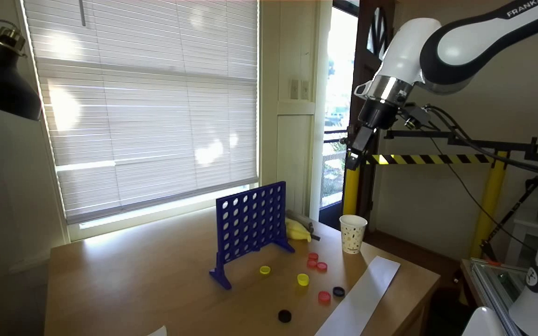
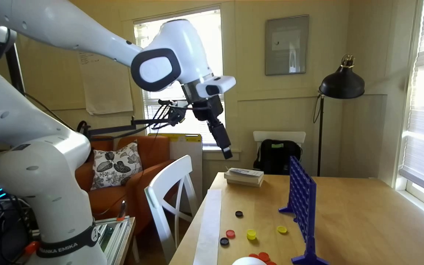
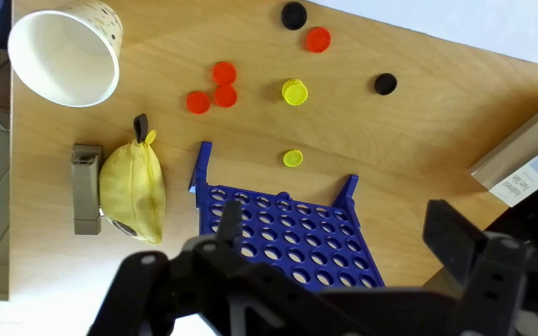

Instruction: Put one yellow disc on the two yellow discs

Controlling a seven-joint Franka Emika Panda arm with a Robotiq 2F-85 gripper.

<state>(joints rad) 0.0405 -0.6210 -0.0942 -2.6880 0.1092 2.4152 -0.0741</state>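
"Up above the tabletop (image 1: 133, 280), what of the gripper (image 3: 336, 221)?"

"Raised high in both exterior views, tilted, pointing down. Jaws spread wide in the wrist view, a broad gap between them, blue grid (image 3: 278, 227) and tabletop showing through."

"Where is the one yellow disc (image 3: 293, 158)?"

"Flat on the tabletop, by itself, near the grid's feet but not touching them. Lies between the grid and the two yellow discs (image 3: 295, 94)."

"And those two?"

"Stacked, one atop the other, farther out from the grid. Clear of the single disc."

"Neighbours?"

"Three red discs (image 3: 225, 96) bunched to one side of the stack, two appearing to touch. A lone red disc (image 3: 318, 39) just beside a black disc (image 3: 293, 16). A second black disc (image 3: 385, 84) off on its own."

"Outskirts?"

"Speckled paper cup (image 1: 353, 234), upright. Yellow pouch (image 3: 133, 191), banana-shaped, just beside a grey-brown block (image 3: 86, 189), both past one end of the grid; contact between them hard to tell. White paper strip (image 1: 360, 298) lying flat, near the tabletop's edge. Books (image 2: 244, 177) piled at one end, in an exterior view; black lamp (image 2: 342, 84) standing beyond."
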